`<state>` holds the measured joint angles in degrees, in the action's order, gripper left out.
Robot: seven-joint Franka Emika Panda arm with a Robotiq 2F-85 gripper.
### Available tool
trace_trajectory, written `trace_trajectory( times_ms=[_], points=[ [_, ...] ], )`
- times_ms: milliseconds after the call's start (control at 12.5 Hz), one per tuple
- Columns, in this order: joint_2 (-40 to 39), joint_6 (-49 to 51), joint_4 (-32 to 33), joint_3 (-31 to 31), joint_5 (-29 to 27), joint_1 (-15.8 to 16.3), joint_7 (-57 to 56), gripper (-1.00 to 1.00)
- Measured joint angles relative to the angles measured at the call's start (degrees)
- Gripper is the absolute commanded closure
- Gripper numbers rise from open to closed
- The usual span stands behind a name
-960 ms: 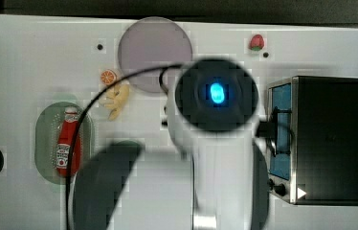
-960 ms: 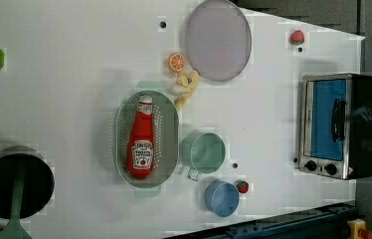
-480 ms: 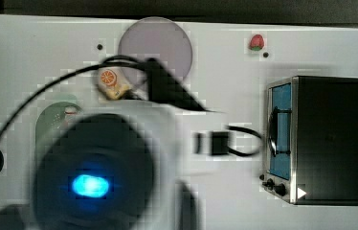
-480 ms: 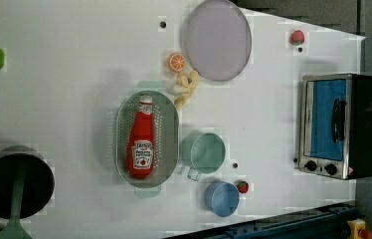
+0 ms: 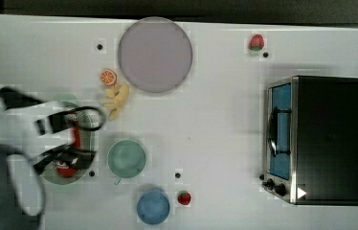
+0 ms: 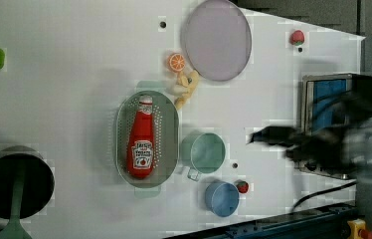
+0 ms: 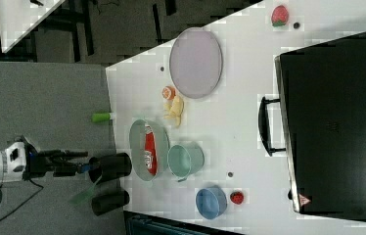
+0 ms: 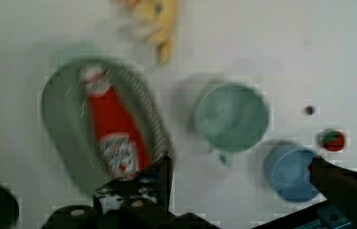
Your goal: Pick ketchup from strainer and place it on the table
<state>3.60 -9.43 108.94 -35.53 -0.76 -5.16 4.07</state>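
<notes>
Hovering above the table (image 6: 74, 99) with fingers spread wide and nothing between them, the gripper (image 8: 243, 181) hangs over the strainer (image 8: 62, 129) and green cup (image 8: 231, 117). Ketchup (image 6: 141, 142) lies flat inside the strainer, cap toward the banana pieces (image 6: 186, 87). A blue cup (image 6: 221, 198) and strawberry (image 6: 242, 186) sit beside the green cup.

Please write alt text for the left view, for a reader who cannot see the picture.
A red ketchup bottle lies inside a pale green strainer on a white table. At the left view's right, a teal cup and a blue cup stand beside it; a blurred robot arm reaches in past a toaster oven.
</notes>
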Motion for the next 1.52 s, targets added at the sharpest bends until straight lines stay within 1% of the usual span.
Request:
trace_trajectory(
  times_ms=[240,400,480,640,800,960,1120,1280,1360,1440,1520],
  points=[
    [-1.12,-2.09,2.52,-8.25,0.16,0.36,0.82,-1.00],
    [-2.07,-7.22,4.20,-12.03,-0.09,0.71,0.85,-1.00],
    [-2.66,-10.99,5.48,-12.59,-0.19,1.44,0.85,-1.00],
    [-4.37,-20.28,9.79,-13.15,0.32,2.13,0.88,-1.00],
    [-7.46,-29.52,15.16,-13.12,1.92,1.88,0.88,-1.00],
    [-11.71,-35.73,19.86,-12.93,6.99,1.45,0.91,-1.00],
    [-16.07,-41.71,23.67,-11.97,10.63,1.28,0.91,-1.00],
    [-21.30,-44.37,24.23,-11.53,11.53,1.13,0.91,-1.00],
    [-23.51,-45.38,24.12,-11.08,13.15,1.21,0.91,-1.00],
    [-25.26,-46.19,24.12,-10.66,16.19,1.21,0.91,-1.00],
    [-26.37,-47.53,24.12,-10.24,17.23,1.21,0.91,-1.00]
  ],
)
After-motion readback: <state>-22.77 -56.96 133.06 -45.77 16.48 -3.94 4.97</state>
